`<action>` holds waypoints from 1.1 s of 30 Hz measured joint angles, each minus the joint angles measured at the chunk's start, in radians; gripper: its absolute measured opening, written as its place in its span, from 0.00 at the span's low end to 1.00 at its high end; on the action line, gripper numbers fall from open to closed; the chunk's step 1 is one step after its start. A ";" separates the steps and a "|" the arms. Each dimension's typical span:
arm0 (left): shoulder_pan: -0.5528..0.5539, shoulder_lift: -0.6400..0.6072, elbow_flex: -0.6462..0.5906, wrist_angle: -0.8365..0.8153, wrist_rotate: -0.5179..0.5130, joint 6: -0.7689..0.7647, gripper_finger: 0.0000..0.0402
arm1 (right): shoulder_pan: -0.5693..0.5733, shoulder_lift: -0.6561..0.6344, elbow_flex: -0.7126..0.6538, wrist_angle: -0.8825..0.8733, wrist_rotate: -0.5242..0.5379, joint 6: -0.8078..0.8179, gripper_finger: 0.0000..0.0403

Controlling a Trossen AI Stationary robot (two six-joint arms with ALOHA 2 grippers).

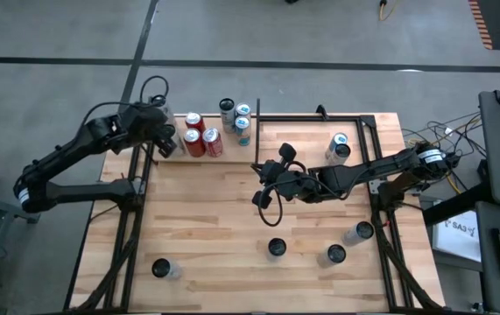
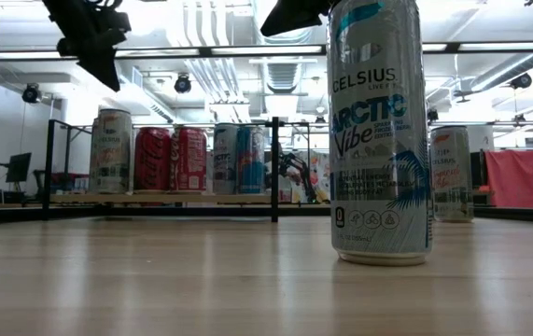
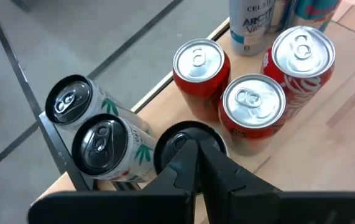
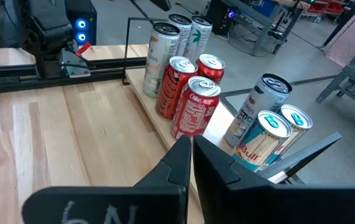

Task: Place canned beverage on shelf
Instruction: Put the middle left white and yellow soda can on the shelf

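Shelf: pale ply panel [image 1: 199, 150] at the far edge of the table, left of centre, w/ thin black rods; carries three red cans [image 1: 201, 138], pale cans at its left end and a cluster of slim cans [image 1: 235, 115] at its right end.
Left gripper: [image 1: 167, 143] over the shelf's left end, fingers clenched together, nothing held. Wrist view puts it [image 3: 196, 163] directly above a dark-topped can [image 3: 178, 142], beside two pale leaf-print cans [image 3: 93, 134]; contact can't be confirmed.
Right gripper: [image 1: 260, 182] over mid-table, near side of shelf, pointing toward the red cans [image 4: 189, 99]; fingers pressed shut, empty [image 4: 191, 155].
Loose cans: one near front-left corner [image 1: 162, 268], one front centre [image 1: 277, 248], two front-right [image 1: 335, 255], two at back-right [image 1: 338, 147].
Hidden/unclear: low view is partly blocked by a close Celsius can [image 2: 378, 131]; which loose can this is — prob. front centre, not certain. Shelf cans stand in view to the left of it.
Surface: light wood butcher-block table [image 1: 214, 227], black frame rails [image 1: 320, 118].
Room: grey concrete floor, desks w/ equipment at the right; ceiling lights and ducting in low view.
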 joint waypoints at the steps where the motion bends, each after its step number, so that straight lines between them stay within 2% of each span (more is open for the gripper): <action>1: 0.000 -0.004 0.000 0.002 0.000 0.000 0.00 | 0.000 0.000 0.000 0.000 0.000 0.000 0.02; 21: 0.000 -0.036 -0.165 0.099 -0.004 -0.001 0.00 | -0.002 0.000 -0.010 0.001 0.000 0.003 0.02; 33: -0.002 -0.043 -0.141 0.097 0.059 -0.090 0.00 | -0.002 0.000 -0.010 0.007 0.008 0.003 0.02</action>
